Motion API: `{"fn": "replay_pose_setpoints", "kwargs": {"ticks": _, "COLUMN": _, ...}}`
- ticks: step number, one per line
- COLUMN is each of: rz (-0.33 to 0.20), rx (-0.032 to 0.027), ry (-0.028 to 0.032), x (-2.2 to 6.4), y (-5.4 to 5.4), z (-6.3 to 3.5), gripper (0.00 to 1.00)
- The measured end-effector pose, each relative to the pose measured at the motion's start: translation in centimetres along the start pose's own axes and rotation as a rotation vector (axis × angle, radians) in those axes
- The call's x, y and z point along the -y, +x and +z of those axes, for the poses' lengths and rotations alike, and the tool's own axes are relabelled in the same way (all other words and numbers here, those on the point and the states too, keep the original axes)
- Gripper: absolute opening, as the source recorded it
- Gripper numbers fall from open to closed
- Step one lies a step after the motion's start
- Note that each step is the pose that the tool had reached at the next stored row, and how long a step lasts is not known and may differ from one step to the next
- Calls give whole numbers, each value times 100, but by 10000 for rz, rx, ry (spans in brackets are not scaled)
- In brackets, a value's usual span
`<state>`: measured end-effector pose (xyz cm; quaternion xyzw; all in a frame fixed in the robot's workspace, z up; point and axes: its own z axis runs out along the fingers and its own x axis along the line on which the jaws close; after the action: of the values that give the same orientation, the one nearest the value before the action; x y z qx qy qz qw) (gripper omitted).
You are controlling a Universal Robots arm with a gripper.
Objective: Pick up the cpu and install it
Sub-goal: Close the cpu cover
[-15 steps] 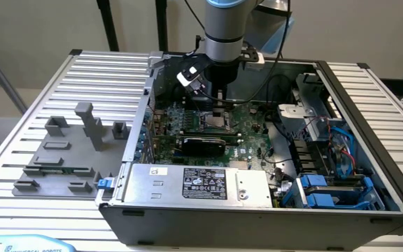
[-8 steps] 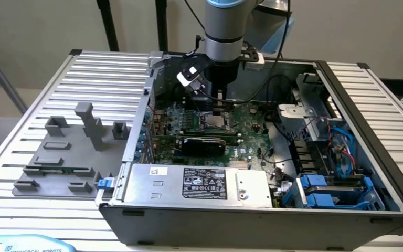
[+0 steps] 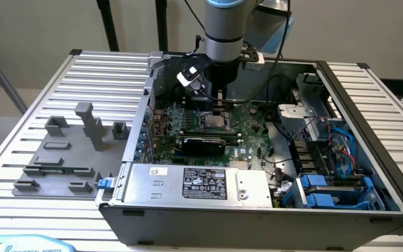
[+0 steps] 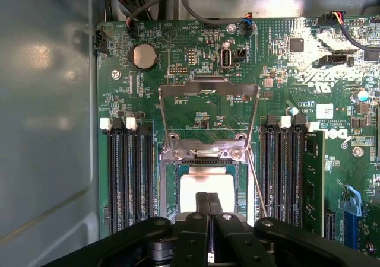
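The gripper [image 4: 208, 197] hangs low over the socket [image 4: 199, 153]. Its 2 fingers [image 4: 202, 203] are pressed together and nothing is seen between them. The cpu [image 4: 187, 193] lies flat inside the socket on the motherboard [image 4: 196, 115], directly under the fingertips. The cover [image 4: 208, 88] of the socket stands open. Whether the tips touch the cpu, I cannot tell.
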<state>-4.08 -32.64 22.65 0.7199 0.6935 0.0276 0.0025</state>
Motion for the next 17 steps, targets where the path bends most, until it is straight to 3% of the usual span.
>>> {"fn": "replay_pose_setpoints", "kwargs": {"ticks": 6, "rz": 4, "rx": 0, "ry": 0, "x": -4, "y": 0, "z": 0, "gripper": 11}}
{"fn": "replay_pose_setpoints", "kwargs": {"ticks": 9, "rz": 2, "rx": -4, "ry": 19, "x": -84, "y": -5, "z": 1, "gripper": 11}}
{"fn": "replay_pose_setpoints", "kwargs": {"ticks": 17, "rz": 9, "rx": -8, "ry": 221, "x": -329, "y": -55, "z": -135, "gripper": 11}}
